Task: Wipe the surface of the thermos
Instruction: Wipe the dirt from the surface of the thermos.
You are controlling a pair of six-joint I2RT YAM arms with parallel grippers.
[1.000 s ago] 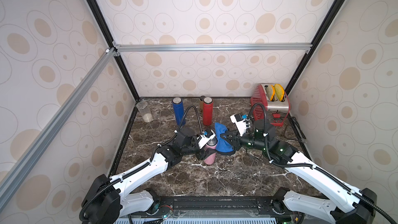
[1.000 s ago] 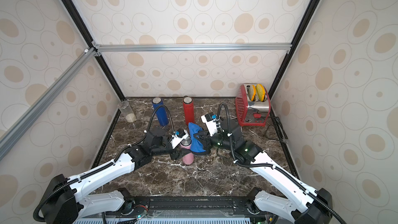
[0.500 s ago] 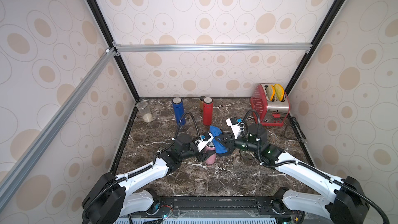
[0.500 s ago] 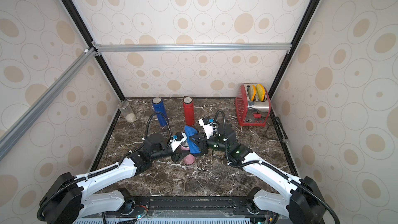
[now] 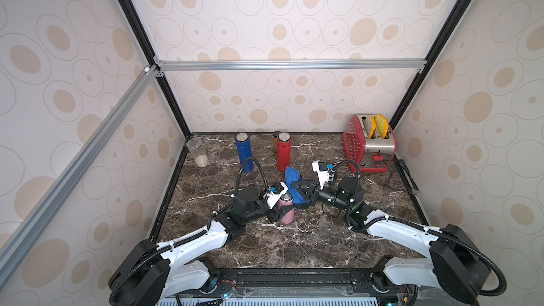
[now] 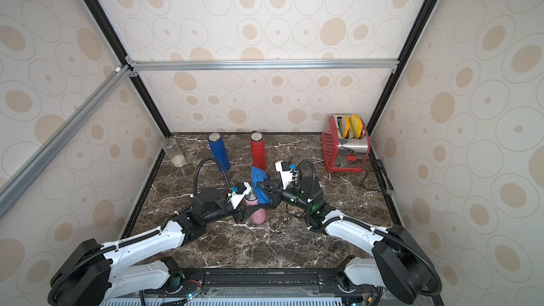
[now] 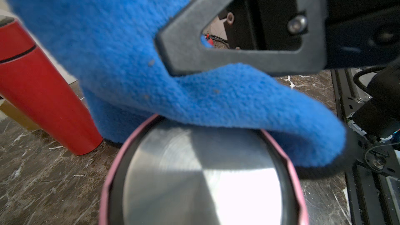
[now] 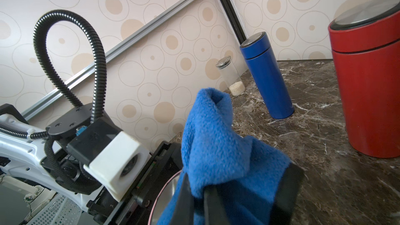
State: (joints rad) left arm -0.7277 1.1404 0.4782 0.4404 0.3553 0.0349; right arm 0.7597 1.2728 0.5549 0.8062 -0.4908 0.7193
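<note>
Right hand (image 5: 295,195) clamping blue cloth (image 5: 293,176), now shifted onto lid (image 7: 201,169) of pink thermos (image 5: 287,218); left hand (image 5: 283,211) gripping thermos; wiping underway.

Both top views look down from high in front over the whole tabletop (image 5: 294,248). The wrist views sit close, facing each other, sharing cloth (image 7: 129,50), thermos (image 7: 194,180) and red flask (image 8: 368,87).

Fuzzy blue fleece cloth (image 7: 119,61), brushed shiny metal lid (image 7: 194,180), matt pink thermos (image 6: 259,216), glossy marbled tabletop (image 5: 294,245)
</note>
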